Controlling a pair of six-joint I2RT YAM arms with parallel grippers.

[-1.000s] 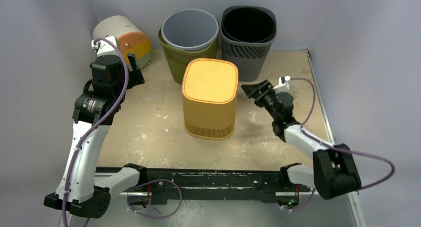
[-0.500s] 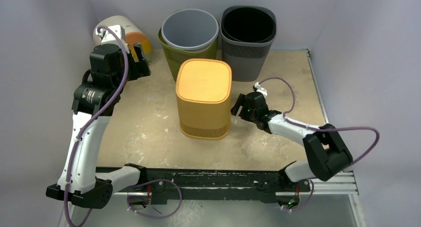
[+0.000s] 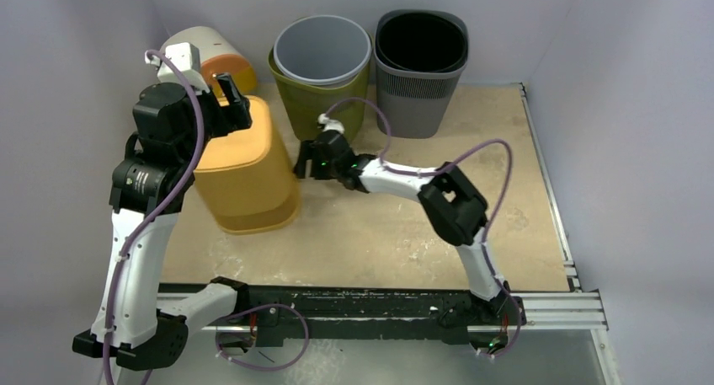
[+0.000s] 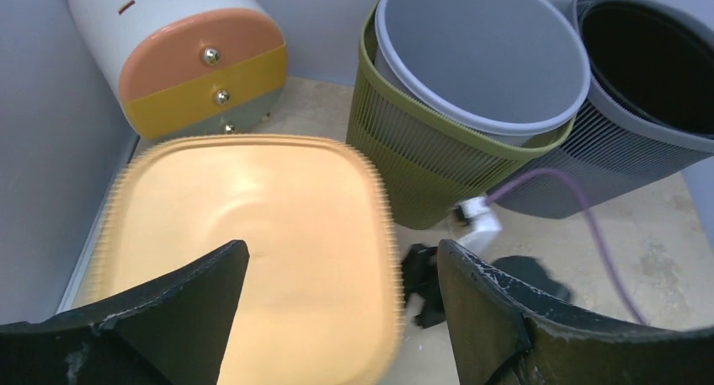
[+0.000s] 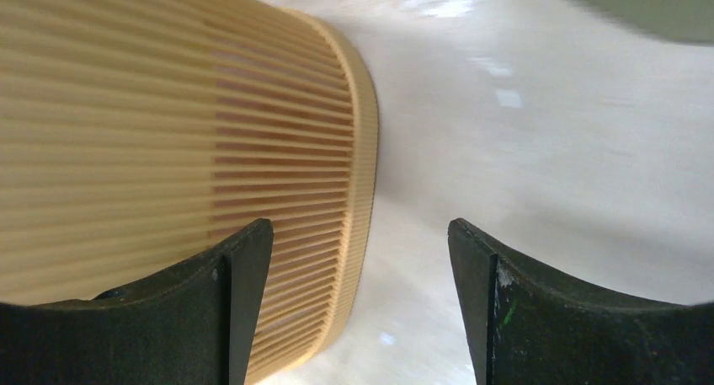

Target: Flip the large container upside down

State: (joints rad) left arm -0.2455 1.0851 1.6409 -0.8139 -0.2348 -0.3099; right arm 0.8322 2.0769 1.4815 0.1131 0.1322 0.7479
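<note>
Two arms on one yellow ribbed bin, which sits at the left of the table with its closed end up and leans slightly; its open rim is down near the table, and whether that rim has lifted cannot be told. Left gripper: jaws open, hovering above the closed end and gripping nothing. Right gripper: jaws open and empty, reaching across to the bin's right wall, low by the rim band; the right wrist view shows one finger in front of the ribs, contact not certain. Also present: a grey bin nested in an olive bin, a dark grey bin, and a white drum lying on its side just behind. Step judged in hand: tipping the bin over to bring its mouth up. Handling note: lever from the rim band rather than shoving the wall, since the light bin is likely to slide; let the left jaws steady the closed end as a pivot, and roll it toward the near table, away from the drum and olive bin.
</note>
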